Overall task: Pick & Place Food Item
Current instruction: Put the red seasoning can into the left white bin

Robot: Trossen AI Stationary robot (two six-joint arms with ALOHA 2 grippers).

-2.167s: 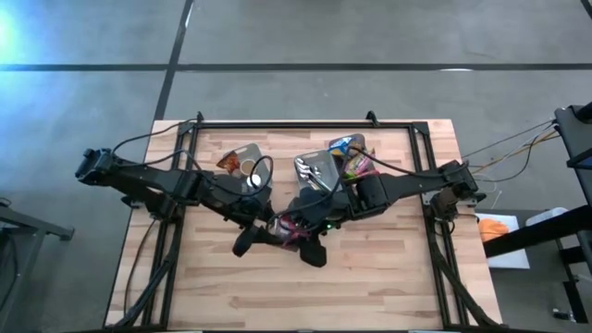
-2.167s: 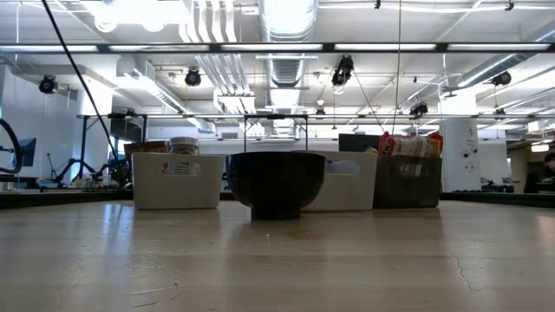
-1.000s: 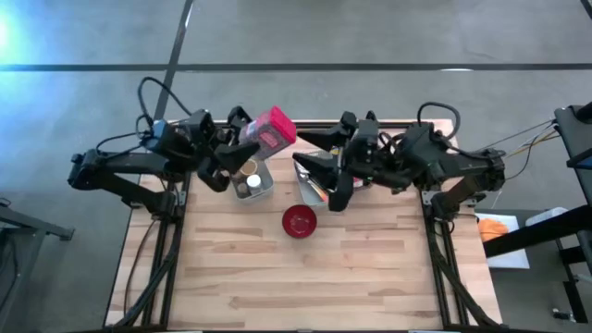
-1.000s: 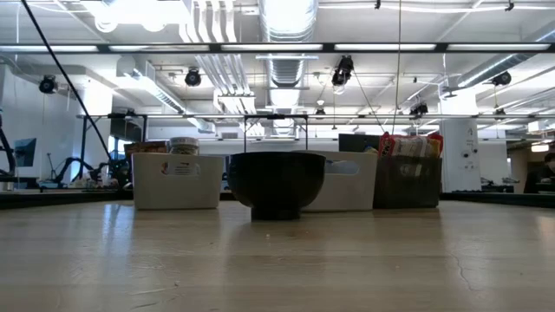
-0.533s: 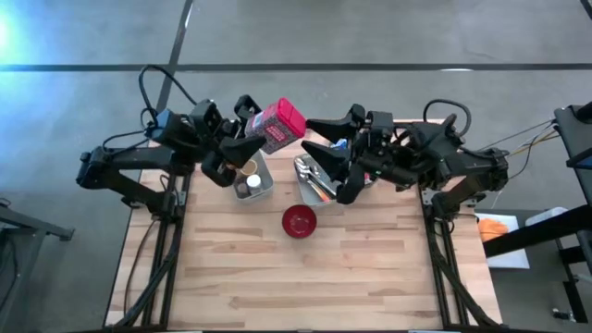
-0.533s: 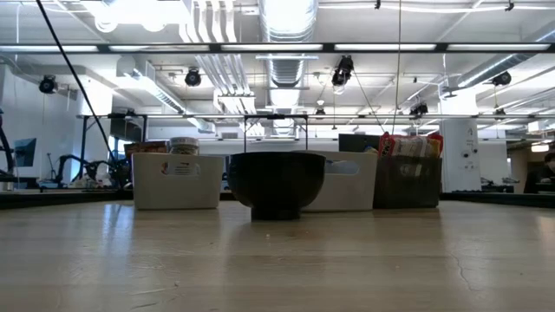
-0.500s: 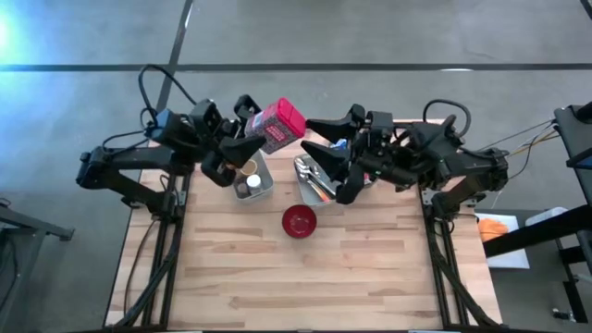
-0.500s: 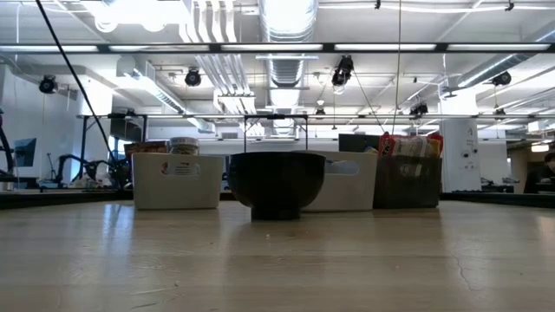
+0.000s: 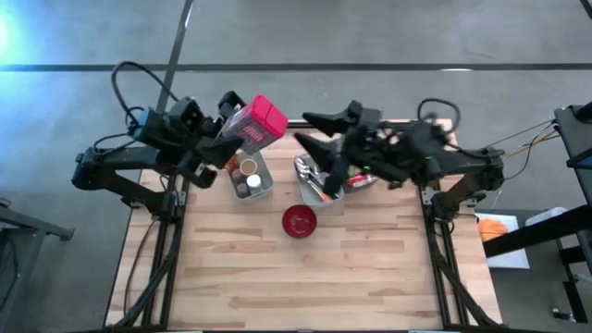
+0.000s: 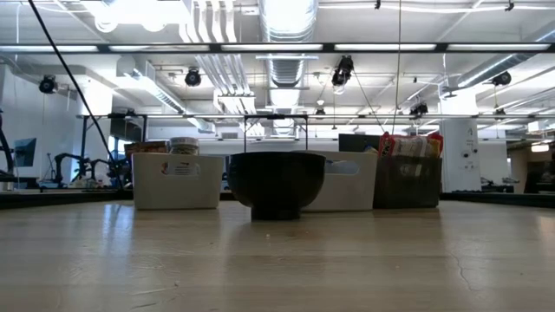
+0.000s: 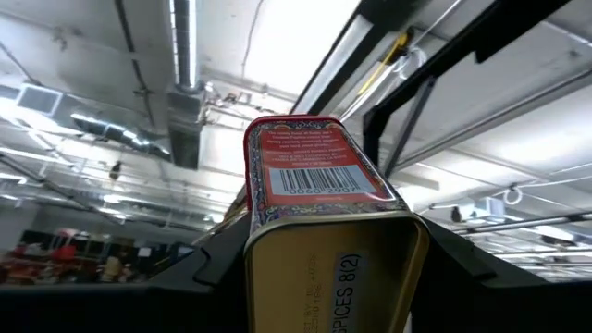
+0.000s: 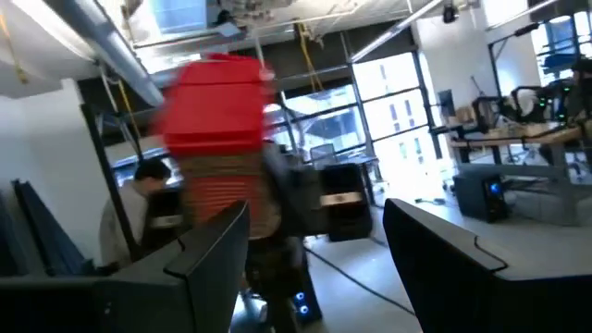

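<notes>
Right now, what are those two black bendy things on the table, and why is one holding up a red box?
Those are two robot arms bolted to a wooden table. Each ends in a tool with two fingers for grabbing things.

One picture looks straight down from above. One sits low at table height. Two come from small cameras on the arms' wrists.

From above, the left tool grips a red spice tin, lifted over the back left of the table. The left wrist camera sees that tin close up, with its barcode.

The right tool is raised at the back too, open and holding nothing. Its camera sees the red tin across from it.

On the table are a small red bowl, a white bin of jars and a bin of cutlery. In the low view the bowl looks dark.
</notes>
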